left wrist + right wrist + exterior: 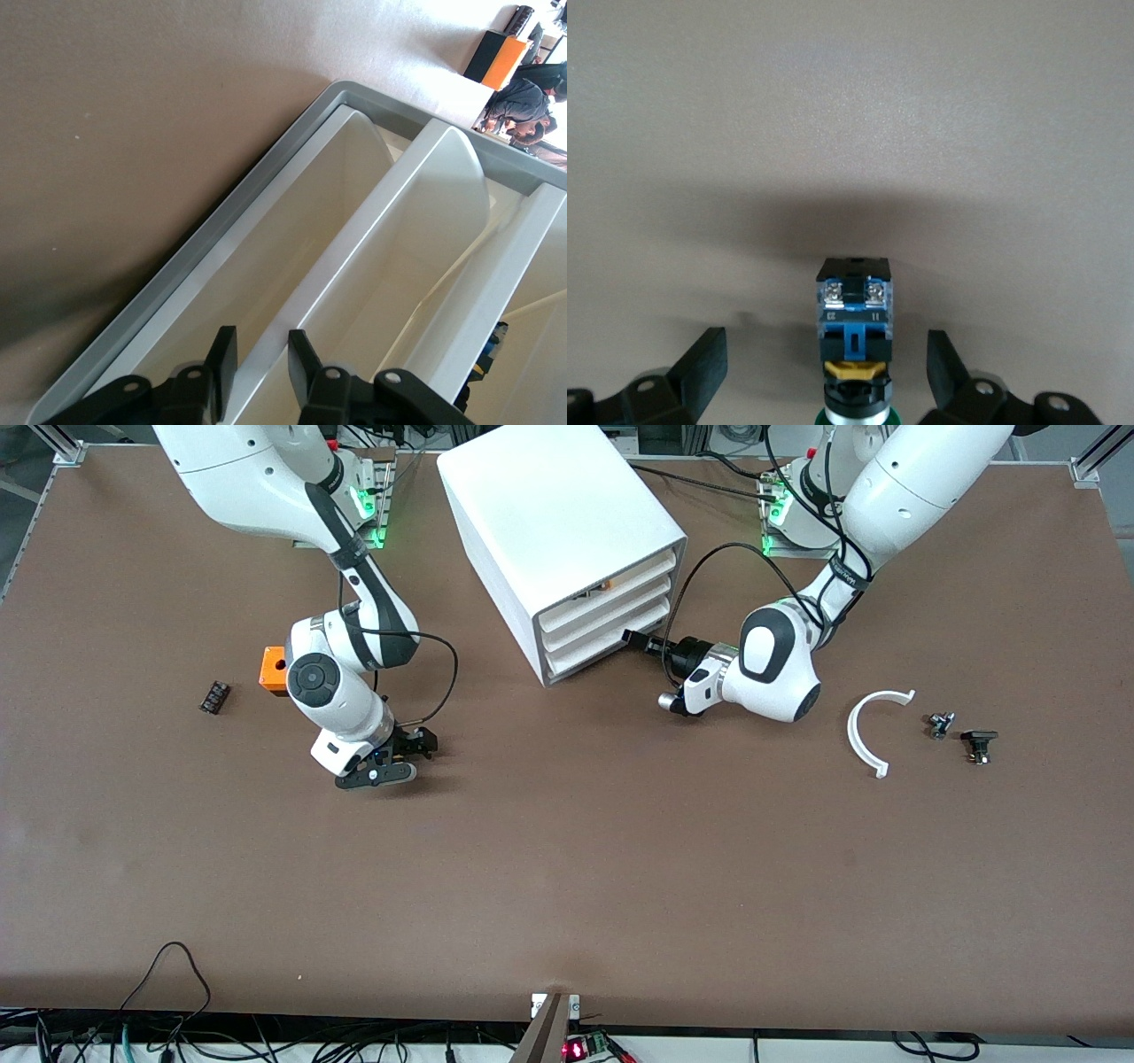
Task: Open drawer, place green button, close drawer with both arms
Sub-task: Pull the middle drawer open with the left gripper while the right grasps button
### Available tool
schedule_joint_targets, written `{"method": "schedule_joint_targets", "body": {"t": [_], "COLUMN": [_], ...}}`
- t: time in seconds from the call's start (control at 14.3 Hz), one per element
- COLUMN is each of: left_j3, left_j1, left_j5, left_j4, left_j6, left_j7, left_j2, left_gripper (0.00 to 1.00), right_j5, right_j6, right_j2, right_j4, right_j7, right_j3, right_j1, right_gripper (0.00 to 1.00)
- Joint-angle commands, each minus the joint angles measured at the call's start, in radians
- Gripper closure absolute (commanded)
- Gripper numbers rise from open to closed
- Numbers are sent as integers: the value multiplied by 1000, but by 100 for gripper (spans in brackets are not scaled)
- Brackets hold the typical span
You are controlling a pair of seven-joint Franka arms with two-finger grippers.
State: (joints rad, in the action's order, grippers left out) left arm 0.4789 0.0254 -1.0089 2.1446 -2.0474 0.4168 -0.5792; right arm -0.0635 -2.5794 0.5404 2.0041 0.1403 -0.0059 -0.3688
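Front view: left gripper sits at the front of the white cabinet, level w/ the lowest drawer, which isn't pulled out yet; all three fronts look flush. Right gripper is low over bare table toward the right arm's end, nearer the camera than the orange cube and the small black block; the button itself is hidden under it here. A white curved piece and two small dark parts lie toward the left arm's end, well apart from the work. Left wrist view: fingers are slightly apart, straddling what looks like the lip of the drawer, not clamped yet. Risk, as I judge it: if they close shallow on that thin lip, they could slip off on the pull, or grab the middle front instead; the light cabinet may also slide w/ the pull. Right wrist view: right gripper's fingers are wide apart either side of the button, not touching it. Button lies on its side on the table: black end, blue base w/ two screws, yellow ring, green cap just at frame edge. Risk: it's round, so an off-centre pinch could roll or squirt it out.
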Motion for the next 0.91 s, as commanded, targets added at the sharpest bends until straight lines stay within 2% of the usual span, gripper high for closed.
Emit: {"method": "schedule_joint_targets", "body": {"t": [0.0,0.07,0.28,0.42,0.49,0.56,0.63,0.77,0.84], "left_j3": [-13,-17,-77,-112,-129,-131,-131,-131,-131], "left_j1": [-4,7,18,21,31,41,57,62,65], "left_j5": [-7,-5,44,91,99,99,101,102,143], "left_j4": [17,9,-46,-81,-95,-94,-89,-89,-89], "left_j6": [-25,-28,-28,-28,-27,-27,-27,-46,-74], "left_j7": [-3,2,3,-1,-6,-9,-1,-1,2], "left_j2": [15,18,19,21,22,39,57,100,134], "left_gripper": [100,100,100,100,100,40,1,0,0], "right_j5": [2,4,4,2,2,2,2,2,2], "right_j6": [-22,-24,-24,-22,-22,-24,-22,-22,-21], "right_j2": [4,7,16,19,26,30,33,33,33], "right_j4": [7,5,1,1,1,1,1,-4,-8], "right_j7": [-10,-10,-10,-7,-8,-8,-8,-7,-2], "right_j3": [4,4,0,0,-2,-2,-2,-2,0], "right_j1": [4,5,7,10,13,14,14,14,14], "right_gripper": [5,11,40,53,55,58,62,74,77]}}
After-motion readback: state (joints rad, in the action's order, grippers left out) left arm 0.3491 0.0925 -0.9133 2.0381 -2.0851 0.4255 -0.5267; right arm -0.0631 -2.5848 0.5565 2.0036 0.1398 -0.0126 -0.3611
